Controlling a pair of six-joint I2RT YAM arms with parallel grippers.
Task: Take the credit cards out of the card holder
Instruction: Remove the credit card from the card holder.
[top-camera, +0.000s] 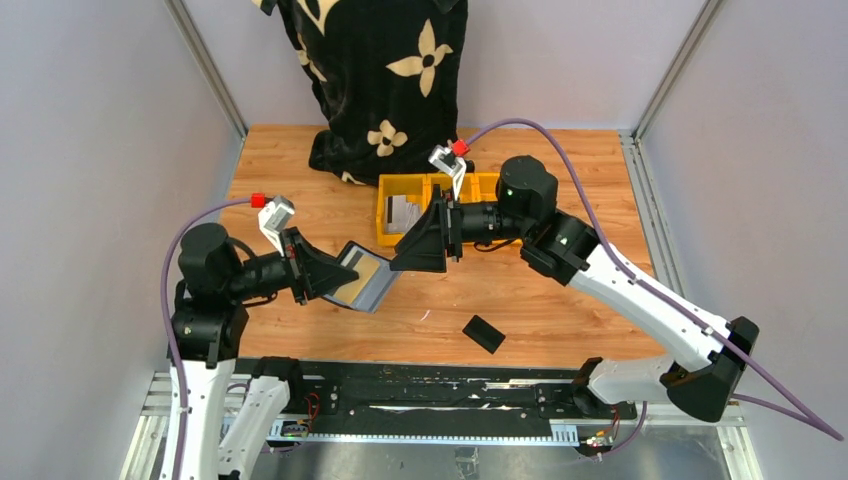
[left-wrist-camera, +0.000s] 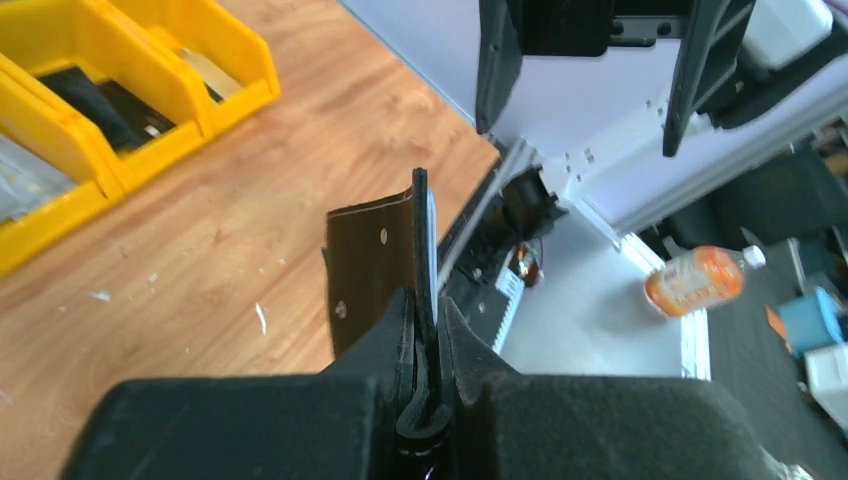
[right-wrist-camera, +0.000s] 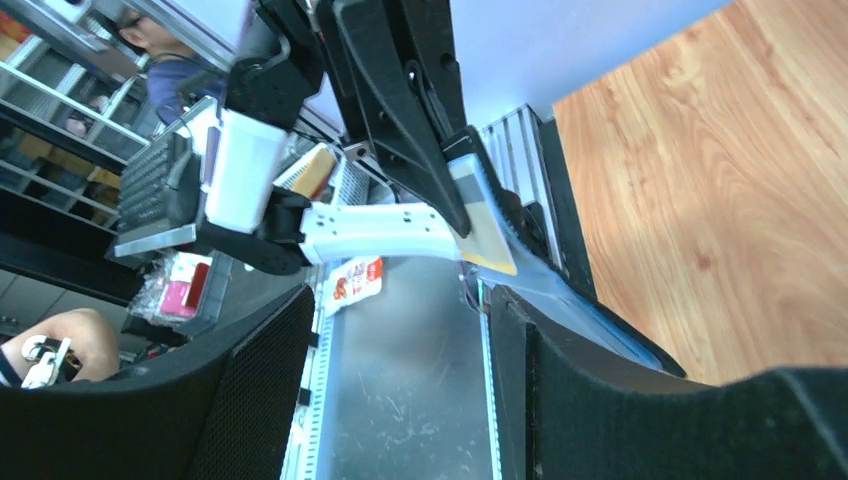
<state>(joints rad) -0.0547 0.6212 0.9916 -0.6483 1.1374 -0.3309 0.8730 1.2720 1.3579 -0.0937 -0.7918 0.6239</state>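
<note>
My left gripper (top-camera: 338, 276) is shut on one edge of the black card holder (top-camera: 378, 292) and holds it open above the table. Its grey-blue inside faces up with a pale beige credit card (top-camera: 358, 274) in it. In the left wrist view the card holder (left-wrist-camera: 372, 262) shows edge-on, pinched at my left gripper (left-wrist-camera: 428, 335). My right gripper (top-camera: 404, 260) is open and empty just right of the holder. In the right wrist view my right gripper (right-wrist-camera: 400, 400) stands wide apart, with the holder's blue inside (right-wrist-camera: 570, 300) and the beige card (right-wrist-camera: 482, 238) beside its right finger. More credit cards (top-camera: 403, 212) lie in a yellow bin.
A row of yellow plastic bins (top-camera: 388, 232) stands behind the grippers; it also shows in the left wrist view (left-wrist-camera: 150, 150). A small plain black slab (top-camera: 484, 334) lies on the wood near the front edge. A black floral cloth (top-camera: 380, 80) hangs at the back.
</note>
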